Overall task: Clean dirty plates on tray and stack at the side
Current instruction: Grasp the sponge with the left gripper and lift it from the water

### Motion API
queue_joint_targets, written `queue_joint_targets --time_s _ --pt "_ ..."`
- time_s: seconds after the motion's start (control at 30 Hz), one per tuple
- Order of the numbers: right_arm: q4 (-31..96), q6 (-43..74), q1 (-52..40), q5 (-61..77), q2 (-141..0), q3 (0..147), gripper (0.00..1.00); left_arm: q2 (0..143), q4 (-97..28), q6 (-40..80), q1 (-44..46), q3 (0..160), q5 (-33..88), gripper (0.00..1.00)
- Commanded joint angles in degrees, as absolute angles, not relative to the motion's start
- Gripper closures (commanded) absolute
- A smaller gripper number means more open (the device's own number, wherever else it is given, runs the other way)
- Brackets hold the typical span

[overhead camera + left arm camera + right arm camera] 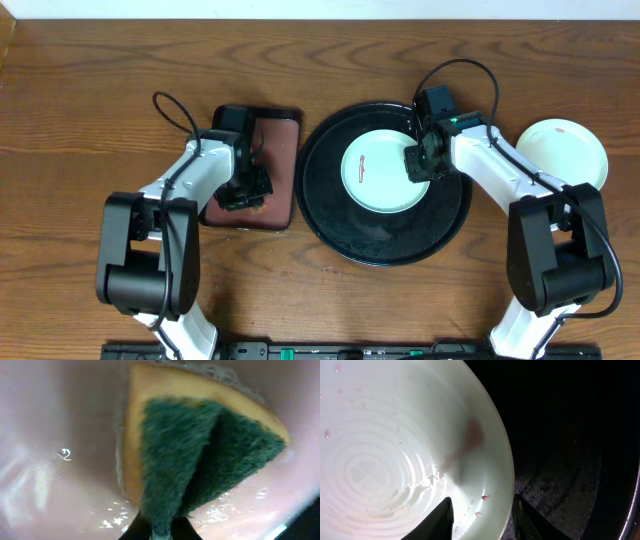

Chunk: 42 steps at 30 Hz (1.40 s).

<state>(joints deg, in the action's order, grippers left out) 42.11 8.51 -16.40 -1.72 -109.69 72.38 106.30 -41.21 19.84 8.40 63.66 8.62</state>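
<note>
A pale mint plate (385, 172) lies on the big round black tray (385, 245) and carries a thin reddish smear (362, 165). My right gripper (421, 162) is partly open across its right rim. In the right wrist view the plate (395, 445) has red specks near its edge. One finger (447, 517) is inside the rim and the other (525, 520) is outside it, over the black tray (570, 460). A pale yellow plate (563, 153) rests on the table at the right. My left gripper (245, 190) is shut on a green and yellow sponge (200, 445).
A rectangular maroon tray (283, 150) with a black rim sits left of the round tray. Its wet floor (60, 435) lies under the sponge. Brown wooden tabletop surrounds everything, and both arms reach in from the near edge.
</note>
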Motion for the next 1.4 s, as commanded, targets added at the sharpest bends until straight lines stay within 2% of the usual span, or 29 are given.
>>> queue_joint_targets --time_s 0.0,0.03,0.1,0.23,0.27,0.37,0.47,0.67,0.8,0.83,0.9,1.03,1.23,1.27,1.3,1.37 --pt "42.0 8.1 -16.1 -1.4 -109.0 72.9 0.63 107.4 -43.8 14.5 8.2 68.5 3.3 0.60" --pt "42.1 8.1 -16.1 -1.4 -109.0 72.9 0.63 107.4 -44.8 14.2 8.2 69.3 3.4 0.50" --pt "42.1 8.1 -16.1 -1.4 -109.0 72.9 0.63 107.4 -47.3 13.9 8.1 71.6 3.4 0.41" --pt "42.1 8.1 -16.0 -1.4 -109.0 73.0 0.63 107.2 -48.6 13.8 8.0 74.6 3.4 0.39" --pt "42.2 8.1 -16.0 -1.4 -109.0 72.9 0.62 107.2 -48.4 13.8 8.1 74.7 3.4 0.40" --pt "42.4 10.0 -15.1 -1.0 -109.0 72.9 0.63 107.2 -47.0 13.8 8.1 73.6 3.4 0.59" --pt "42.0 10.2 -13.0 3.4 -109.0 72.9 0.63 107.5 -46.1 13.8 8.1 71.8 3.4 0.68" --pt "40.5 9.6 -7.0 13.5 -109.0 73.0 0.60 108.3 -41.7 13.8 8.2 66.7 6.0 0.71" --pt "40.9 5.2 -4.6 20.6 -109.0 73.0 0.57 108.6 -40.5 13.8 8.2 64.7 6.5 0.72" --pt "41.0 4.8 -4.6 20.7 -109.0 72.9 0.56 108.6 -40.2 13.8 8.2 64.5 6.5 0.76" --pt "41.2 4.1 -4.8 20.6 -109.0 73.0 0.56 108.6 -39.4 13.8 8.2 64.2 6.5 0.92" --pt "41.4 4.0 -5.7 18.9 -109.0 72.9 0.55 108.5 -38.8 11.9 8.2 64.8 6.4 0.93" --pt "40.4 5.2 -6.0 9.2 -109.0 72.9 0.54 108.4 -47.8 11.8 8.2 74.6 6.5 0.93" --pt "40.0 4.8 -6.0 9.4 -109.0 72.9 0.55 108.3 -49.4 11.8 8.3 76.8 6.7 0.93" --pt "39.6 4.2 -6.0 10.1 -109.0 72.9 0.63 108.3 -51.2 11.8 8.4 79.4 7.2 0.93" --pt "39.3 3.3 -6.1 11.6 -109.1 72.9 0.69 108.3 -53.9 11.8 9.0 84.4 9.0 0.93"
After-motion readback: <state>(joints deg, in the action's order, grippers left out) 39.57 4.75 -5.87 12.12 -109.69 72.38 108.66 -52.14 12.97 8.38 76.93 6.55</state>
